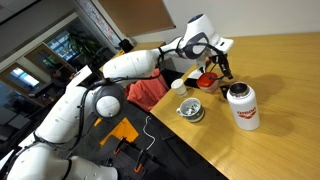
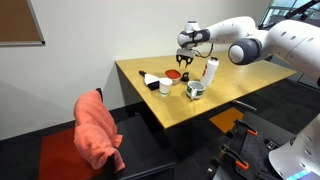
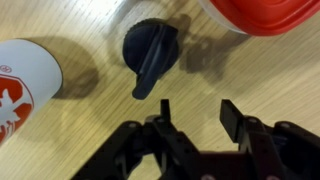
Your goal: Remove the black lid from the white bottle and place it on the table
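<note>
The black lid [image 3: 152, 50] lies flat on the wooden table [image 3: 90, 140], its tab pointing toward my fingers. The white bottle [image 3: 25, 80] with red lettering stands to its left in the wrist view, with no lid on it, and shows in both exterior views [image 1: 241, 105] [image 2: 211, 70]. My gripper [image 3: 197, 108] is open and empty, hovering just short of the lid. It also shows in both exterior views [image 1: 218, 62] [image 2: 187, 62], above the table between the bottle and a red dish.
A red round dish [image 3: 265, 10] [image 1: 204, 78] [image 2: 175, 73] sits close to the lid. A patterned white mug [image 1: 191, 110] [image 2: 196, 90] and a small white cup [image 1: 180, 86] [image 2: 165, 86] stand nearby. A pink cloth [image 2: 100, 130] hangs on a chair beside the table.
</note>
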Motion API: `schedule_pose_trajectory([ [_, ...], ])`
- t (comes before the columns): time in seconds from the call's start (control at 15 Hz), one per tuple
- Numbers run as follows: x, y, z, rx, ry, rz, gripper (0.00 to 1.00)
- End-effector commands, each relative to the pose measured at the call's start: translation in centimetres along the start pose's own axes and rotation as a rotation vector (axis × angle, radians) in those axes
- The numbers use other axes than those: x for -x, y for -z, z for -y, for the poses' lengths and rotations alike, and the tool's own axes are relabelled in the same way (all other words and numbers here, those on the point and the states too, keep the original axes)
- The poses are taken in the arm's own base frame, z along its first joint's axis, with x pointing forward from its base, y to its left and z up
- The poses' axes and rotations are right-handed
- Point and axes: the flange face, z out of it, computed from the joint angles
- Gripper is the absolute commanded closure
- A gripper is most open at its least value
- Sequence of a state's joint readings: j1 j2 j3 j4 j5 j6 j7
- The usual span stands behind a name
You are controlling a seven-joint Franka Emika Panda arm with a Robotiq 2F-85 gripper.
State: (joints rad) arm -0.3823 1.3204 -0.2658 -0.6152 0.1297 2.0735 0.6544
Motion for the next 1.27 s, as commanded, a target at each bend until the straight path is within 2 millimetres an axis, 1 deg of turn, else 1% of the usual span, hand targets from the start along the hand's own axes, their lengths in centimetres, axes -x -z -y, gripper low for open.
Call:
schedule_pose_trajectory([
  [0.0,-0.8,3.1,0.4,-0.009,0.001,-0.005,0.13],
  [0.07,-1.0,4.3,0.4,-0.017,0.010,-0.002,0.04],
  [0.13,-1.2,5.5,0.3,-0.016,0.023,0.013,0.01],
  [0.4,-1.9,11.0,-0.7,0.050,0.083,0.042,0.00],
  [0.67,-2.4,15.9,-2.6,0.123,0.192,0.089,0.00],
  [0.8,-2.5,17.7,-3.1,0.133,0.246,0.107,0.00],
  [0.93,-2.5,19.1,-3.5,0.135,0.280,0.118,0.00],
  [1.2,-2.6,20.6,-3.9,0.139,0.315,0.120,0.00],
])
